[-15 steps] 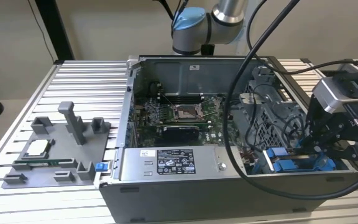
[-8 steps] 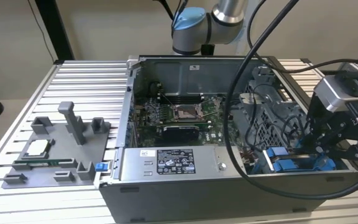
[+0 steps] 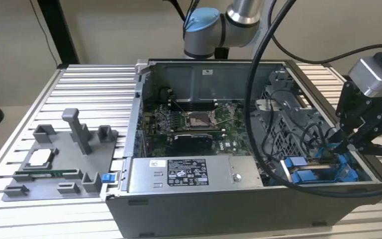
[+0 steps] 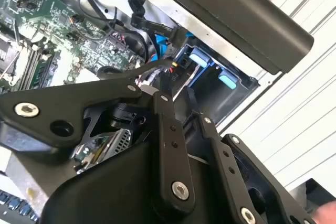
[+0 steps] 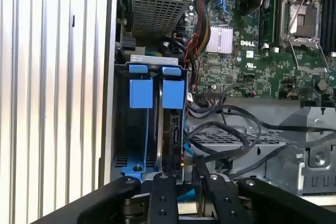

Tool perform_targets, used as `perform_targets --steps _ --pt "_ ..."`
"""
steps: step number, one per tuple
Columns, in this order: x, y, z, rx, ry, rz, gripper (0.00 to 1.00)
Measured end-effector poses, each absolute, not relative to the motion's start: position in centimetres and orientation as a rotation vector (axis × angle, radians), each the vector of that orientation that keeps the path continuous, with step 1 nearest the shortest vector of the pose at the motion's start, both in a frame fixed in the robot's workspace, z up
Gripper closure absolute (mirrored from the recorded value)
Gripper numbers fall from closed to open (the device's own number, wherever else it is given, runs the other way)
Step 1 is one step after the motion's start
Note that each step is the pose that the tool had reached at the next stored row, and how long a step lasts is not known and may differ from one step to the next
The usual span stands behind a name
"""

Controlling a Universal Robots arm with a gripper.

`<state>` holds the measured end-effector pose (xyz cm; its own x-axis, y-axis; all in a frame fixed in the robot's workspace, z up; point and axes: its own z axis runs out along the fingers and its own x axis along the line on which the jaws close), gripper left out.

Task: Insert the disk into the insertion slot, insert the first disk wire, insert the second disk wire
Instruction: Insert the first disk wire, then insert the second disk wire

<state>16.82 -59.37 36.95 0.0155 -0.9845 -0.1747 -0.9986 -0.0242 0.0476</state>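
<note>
Ribbed aluminium table (image 3: 91, 84) with an open PC case (image 3: 244, 199) sitting on it, so the usual bench setup. The gripper (image 5: 182, 171) was down inside the case at the drive corner. As far as I could make out, its fingers were spread open by a black disk wire (image 4: 157, 66) with some red and yellow strands at the plug end. It looked released rather than clamped.

Right ahead of the fingertips was the disk (image 5: 171, 129), standing on edge in the insertion slot (image 5: 149, 59). It sat in the compartment nearer the loose cables, and the neighbouring compartment just had its blue frame. Two blue tabs (image 5: 140, 93) capped the far end of the bay from where the gripper sat.

My read was that the disk step was done and this was one of the wire steps. I couldn't tell whether it was the first or second wire. The plug looked to be in at the disk's near edge, but I couldn't tell if it was fully seated.

I figure the next bit called for backing the gripper away from the plug. There wasn't much room, with a tangle of black cables (image 5: 236, 129) right beside the fingers.

Beyond all that were the motherboard (image 5: 247, 61) and the power supply (image 3: 184, 174). Well away from the gripper, outside the case, was a grey fixture tray (image 3: 58, 164).
</note>
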Motion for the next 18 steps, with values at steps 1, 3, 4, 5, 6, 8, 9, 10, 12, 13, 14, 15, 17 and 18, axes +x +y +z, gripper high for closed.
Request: perform_targets --steps 1,3,4,5,6,8,9,10,12,13,14,15,17,18 --pt "16.81 -59.37 37.23 -2.173 2.13 0.243 0.0" --pt "16.81 -59.37 37.73 -2.173 2.13 0.243 0.0" --pt "16.81 -59.37 37.85 -2.173 2.13 0.243 0.0" --pt "16.81 -59.37 37.85 -2.173 2.13 0.243 0.0" --pt "16.81 -59.37 37.85 -2.173 2.13 0.243 0.0" --pt "16.81 -59.37 37.86 -2.173 2.13 0.243 0.0" --pt "16.81 -59.36 37.88 -2.173 2.13 0.243 0.0" --pt "16.83 -59.36 37.88 -2.173 2.13 0.243 0.0" --pt "16.94 -59.25 37.9 -2.174 2.13 0.242 0.0" --pt "17.01 -59.16 37.89 -2.173 2.13 0.242 0.0" --pt "17.08 -59.03 37.88 -2.173 2.13 0.243 0.0" --pt "17.17 -58.9 37.89 -2.174 2.13 0.242 0.0" --pt "17.45 -58.7 37.87 -2.174 2.129 0.243 0.0" --pt "17.64 -58.67 37.88 -2.175 2.129 0.243 0.0"
